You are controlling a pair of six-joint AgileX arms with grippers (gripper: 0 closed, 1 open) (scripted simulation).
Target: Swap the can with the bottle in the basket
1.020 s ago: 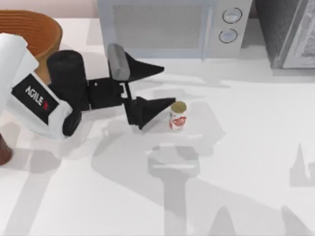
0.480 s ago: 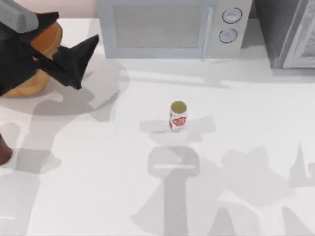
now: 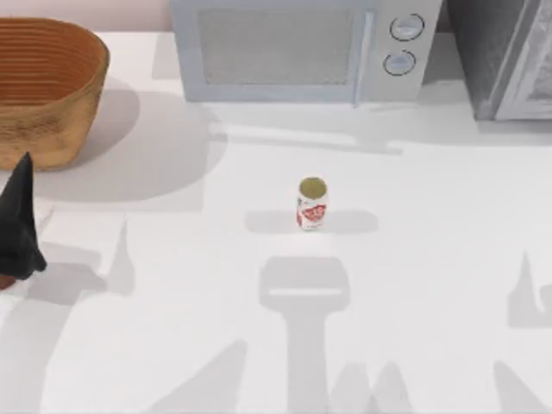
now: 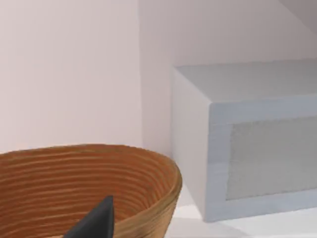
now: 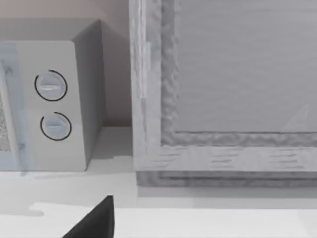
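At the far left edge of the top view, one black finger of the left pincer points up toward the basket; whether that pincer is wide or narrow I cannot tell. Just under the fingertip's base, at the very edge, a sliver of the dark reddish-brown bottle shows on the desk, outside the basket. The basket sits in the desk's far left corner, its long axis running left to right; the top view looks into its ribbed inner wall, and what lies at its bottom cannot be told. The left wrist view shows the basket's near rim from low down, with a dark fingertip in front of it, and beside it the side of the microwave. Further right in the top view, the can stands upright near the desk's middle, gold top up, long axis vertical, well apart from the basket and in front of the microwave, with bare desk on every side. The right wrist view shows the microwave's two dials, a grey textured panel right of them, and one dark fingertip of the right pincer; its spread cannot be told.
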